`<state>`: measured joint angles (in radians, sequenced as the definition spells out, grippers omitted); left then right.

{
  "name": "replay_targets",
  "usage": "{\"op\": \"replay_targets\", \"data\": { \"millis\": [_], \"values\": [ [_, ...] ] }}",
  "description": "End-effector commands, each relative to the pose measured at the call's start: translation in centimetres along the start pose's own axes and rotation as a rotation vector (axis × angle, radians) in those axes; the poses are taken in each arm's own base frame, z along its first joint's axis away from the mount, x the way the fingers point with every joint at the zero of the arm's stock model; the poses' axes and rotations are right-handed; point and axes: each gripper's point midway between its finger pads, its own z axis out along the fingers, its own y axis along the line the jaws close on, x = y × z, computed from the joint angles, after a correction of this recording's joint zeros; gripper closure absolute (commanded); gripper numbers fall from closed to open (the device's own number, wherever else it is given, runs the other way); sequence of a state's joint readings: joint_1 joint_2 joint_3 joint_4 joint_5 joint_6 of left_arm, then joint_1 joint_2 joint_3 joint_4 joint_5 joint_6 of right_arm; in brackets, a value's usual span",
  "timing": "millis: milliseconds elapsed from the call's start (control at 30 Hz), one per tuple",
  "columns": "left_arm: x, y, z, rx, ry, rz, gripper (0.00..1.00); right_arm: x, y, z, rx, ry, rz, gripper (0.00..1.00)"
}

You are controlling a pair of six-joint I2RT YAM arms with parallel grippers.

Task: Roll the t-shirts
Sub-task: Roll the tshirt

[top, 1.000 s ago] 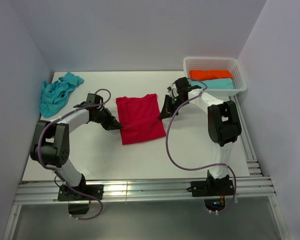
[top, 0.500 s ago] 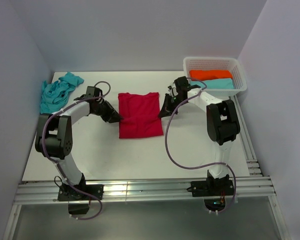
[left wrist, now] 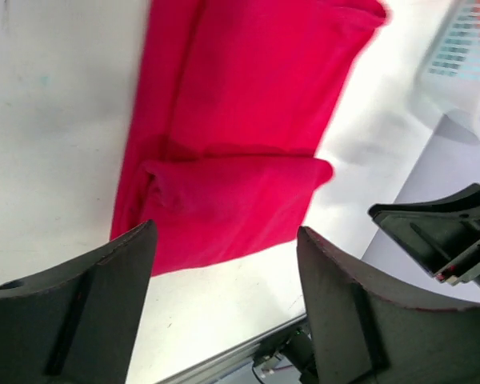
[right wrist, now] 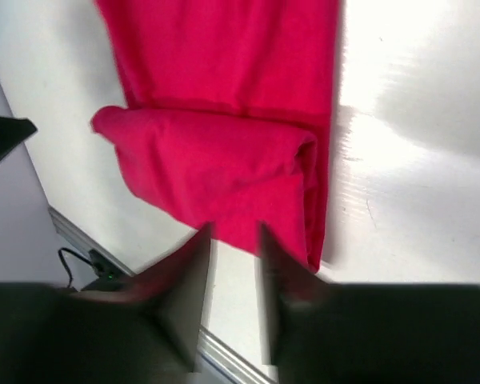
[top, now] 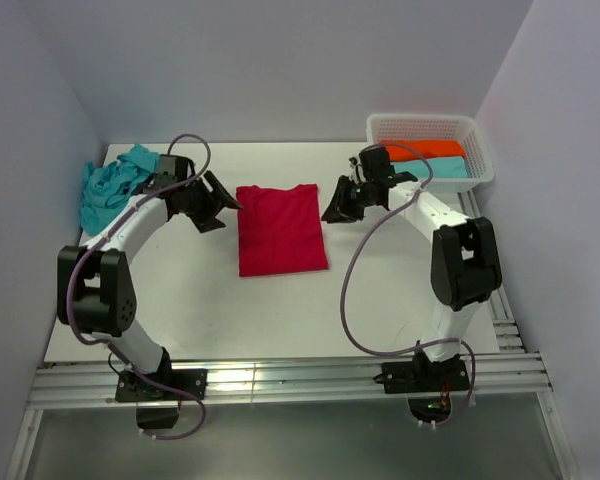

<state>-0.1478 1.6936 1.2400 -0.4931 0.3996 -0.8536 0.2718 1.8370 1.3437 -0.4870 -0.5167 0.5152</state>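
crimson red cotton t-shirt [top: 281, 228] is laid folded on the surface [top: 380, 290], left of the white plastic lattice basket [top: 480, 150] | crumpled turquoise t-shirt [top: 115, 185] is heaped farther left | left fingers [left wrist: 88, 304] are spread wide | right fingers [right wrist: 176, 296] are slightly parted

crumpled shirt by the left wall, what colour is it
The shirt is turquoise; top view shows it best.

Overhead view: bright, even, diffuse light falls on a white counter [top: 380, 290]. Soft, faint shadows lie beneath the arms, and a shiny glint sits on the metal rail [top: 235, 375] at the near edge.

Left wrist view: the red t-shirt [left wrist: 248, 120] is smeared along its edges by blur, and the basket [left wrist: 464, 64] is hazy at the right.

Right wrist view: strong white glare washes out the counter on the right. The right pincer [right wrist: 234, 240] is dark, blurred and out of focus.
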Motion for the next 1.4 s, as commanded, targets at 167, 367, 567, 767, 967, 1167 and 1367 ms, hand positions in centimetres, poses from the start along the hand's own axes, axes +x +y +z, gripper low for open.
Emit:
{"op": "replay_targets", "data": {
  "millis": [167,367,567,767,967,1167,1367],
  "values": [
    [3.1,-3.5,-1.2,0.1,0.004,0.169,0.47,0.0,3.2,-1.1,-0.078,-0.01,-0.053,1.0],
    [7.7,-4.4,2.0,0.105,0.155,0.213,0.72,2.6,4.1,1.6,-0.063,0.116,-0.047,1.0],
    [7.7,-1.8,3.9,0.036,0.174,0.187,0.78,4.3,3.1,4.7,-0.017,0.235,-0.015,1.0],
    [5.1,1.4,5.4,0.034,0.164,0.134,0.78,4.0,-0.6,6.3,0.064,0.258,0.04,1.0],
    [3.7,4.0,7.4,-0.036,0.182,0.153,0.8,3.2,-1.7,6.1,0.073,0.222,0.09,1.0],
    [2.8,5.4,7.8,-0.083,0.169,0.152,0.82,1.8,-2.1,5.0,0.111,0.154,0.107,1.0],
    [1.0,4.6,4.7,-0.106,0.107,0.204,0.75,0.6,-1.9,3.0,0.113,0.102,0.07,0.99]
  ]
}}
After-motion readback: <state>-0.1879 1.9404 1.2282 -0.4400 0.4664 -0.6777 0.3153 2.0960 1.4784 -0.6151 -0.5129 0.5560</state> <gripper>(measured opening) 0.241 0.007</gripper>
